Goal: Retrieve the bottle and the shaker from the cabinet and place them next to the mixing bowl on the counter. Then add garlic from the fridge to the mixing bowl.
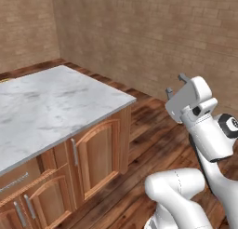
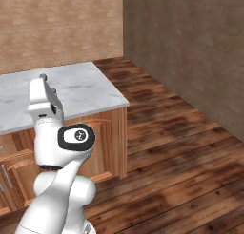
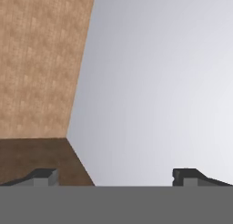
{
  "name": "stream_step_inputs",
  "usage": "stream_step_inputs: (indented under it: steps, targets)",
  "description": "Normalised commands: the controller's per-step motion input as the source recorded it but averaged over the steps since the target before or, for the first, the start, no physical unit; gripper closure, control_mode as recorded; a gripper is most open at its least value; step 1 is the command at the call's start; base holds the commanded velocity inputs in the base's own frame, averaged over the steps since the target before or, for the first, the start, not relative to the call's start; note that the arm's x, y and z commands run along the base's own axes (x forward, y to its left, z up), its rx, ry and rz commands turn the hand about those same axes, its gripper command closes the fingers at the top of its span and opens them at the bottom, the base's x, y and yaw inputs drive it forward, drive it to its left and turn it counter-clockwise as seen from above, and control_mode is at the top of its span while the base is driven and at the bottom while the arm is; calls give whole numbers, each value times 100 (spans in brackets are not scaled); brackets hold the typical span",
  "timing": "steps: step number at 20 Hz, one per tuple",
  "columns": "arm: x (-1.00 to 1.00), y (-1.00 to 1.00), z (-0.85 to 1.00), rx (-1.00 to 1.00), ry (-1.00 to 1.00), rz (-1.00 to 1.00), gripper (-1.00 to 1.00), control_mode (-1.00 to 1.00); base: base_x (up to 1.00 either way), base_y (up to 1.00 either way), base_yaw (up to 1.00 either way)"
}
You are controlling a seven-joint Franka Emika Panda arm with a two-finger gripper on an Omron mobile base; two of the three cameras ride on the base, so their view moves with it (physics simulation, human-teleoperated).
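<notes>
Still at step 1, travelling. End effector (image 1: 175, 84) raised, jaws apart, holding nothing, beside marble bench (image 1: 56, 102). Bottle, shaker, bowl nowhere visible. Next: drive to cabinet.

Polished grey marble counter (image 1: 51, 102) over glossy wooden cabinet doors (image 1: 100, 156).

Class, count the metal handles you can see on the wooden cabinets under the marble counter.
4: one upright handle on the arched door near the corner, one flat drawer handle, and two upright handles lower left. More may be hidden beyond the frame.
</notes>
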Motion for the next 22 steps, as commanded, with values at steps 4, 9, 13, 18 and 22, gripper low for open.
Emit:
stream_step_inputs:
  steps: [4,9,13,18,22]
  targets:
    - [0,0,0,0,0,0,-100,100,47,-26,-38]
    - [0,0,0,0,0,0,-100,100,51,-26,-39]
    - [0,0,0,0,0,0,-100,100,54,-22,-38]
    - [0,0,0,0,0,0,-100,100,51,-8,-35]
    - [0,0,0,0,0,0,-100,100,36,1,-37]
